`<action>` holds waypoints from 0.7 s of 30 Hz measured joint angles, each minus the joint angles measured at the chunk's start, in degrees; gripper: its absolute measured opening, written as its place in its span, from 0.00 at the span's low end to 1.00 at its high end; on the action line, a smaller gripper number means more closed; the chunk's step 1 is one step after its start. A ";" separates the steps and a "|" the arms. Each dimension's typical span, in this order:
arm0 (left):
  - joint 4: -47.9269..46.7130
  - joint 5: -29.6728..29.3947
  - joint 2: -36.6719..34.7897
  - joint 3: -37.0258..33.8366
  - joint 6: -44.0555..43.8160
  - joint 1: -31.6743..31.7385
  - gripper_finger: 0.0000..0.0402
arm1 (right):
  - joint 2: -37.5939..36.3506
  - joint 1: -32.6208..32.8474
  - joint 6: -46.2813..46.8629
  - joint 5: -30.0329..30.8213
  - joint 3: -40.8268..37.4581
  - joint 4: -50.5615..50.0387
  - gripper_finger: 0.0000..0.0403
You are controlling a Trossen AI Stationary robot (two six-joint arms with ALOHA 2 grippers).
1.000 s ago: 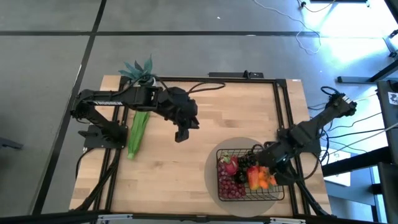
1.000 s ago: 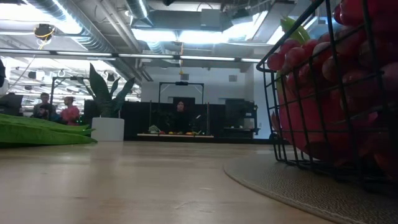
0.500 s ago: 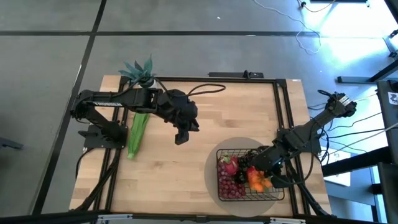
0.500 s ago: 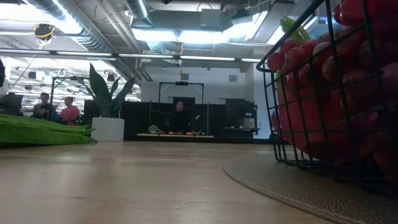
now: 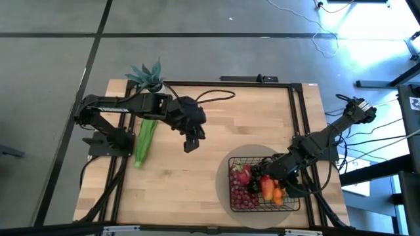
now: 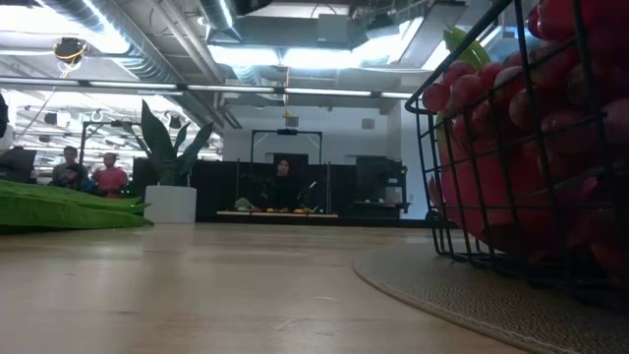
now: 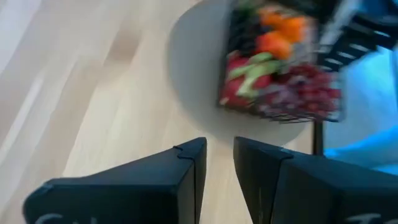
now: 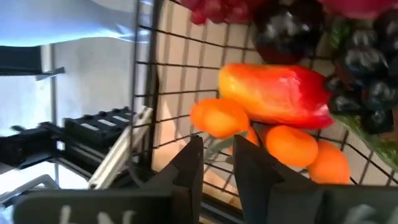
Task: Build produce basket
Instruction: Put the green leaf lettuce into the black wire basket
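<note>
1. One black wire-mesh rectangular basket (image 5: 264,191) sits on a round grey mat (image 5: 223,180) near the table's (image 5: 249,118) front right corner. It holds a pink dragon fruit (image 5: 242,174), a red-yellow mango (image 5: 268,187), orange tangerines (image 5: 279,195), purple grapes (image 5: 241,198) and dark grapes (image 5: 256,169).
2. Right gripper (image 8: 217,157) is above the basket's right side, still several cm over the tangerines. Its fingers stand a narrow slit apart with nothing between them: released.
3. Long green leafy stalk (image 5: 146,139) lies near the table's left edge, well apart from the basket, beside a blue-green spiky plant (image 5: 147,72) at the back left corner.
4. Left gripper (image 7: 217,163) hovers over bare wood mid-table, between stalk and basket; fingers nearly together, empty.
5. Judgement: the stalk is the last piece out. To do it well, move the right arm clear of the basket first, then grip the stalk mid-length so it does not droop, and lay it diagonally across the fruit.
</note>
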 joint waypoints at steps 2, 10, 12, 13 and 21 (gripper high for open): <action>-3.69 -3.09 -0.01 0.00 -6.44 0.15 0.17 | -0.57 -0.35 -0.50 -0.43 1.20 -0.61 0.18; -24.40 -16.08 0.17 -0.34 -28.57 1.81 0.17 | -4.81 -2.67 -5.20 8.05 7.53 -2.00 0.18; -26.94 -16.46 0.33 -1.82 -31.63 3.56 0.17 | -6.07 -3.87 -6.55 10.15 8.69 -2.04 0.18; -28.20 -16.49 0.40 -2.69 -32.40 4.54 0.17 | -6.60 -4.66 -7.19 11.28 9.27 -2.02 0.18; -28.86 -18.63 0.38 -13.01 -31.13 13.21 0.17 | -9.90 -10.12 -12.24 18.95 12.51 -1.95 0.18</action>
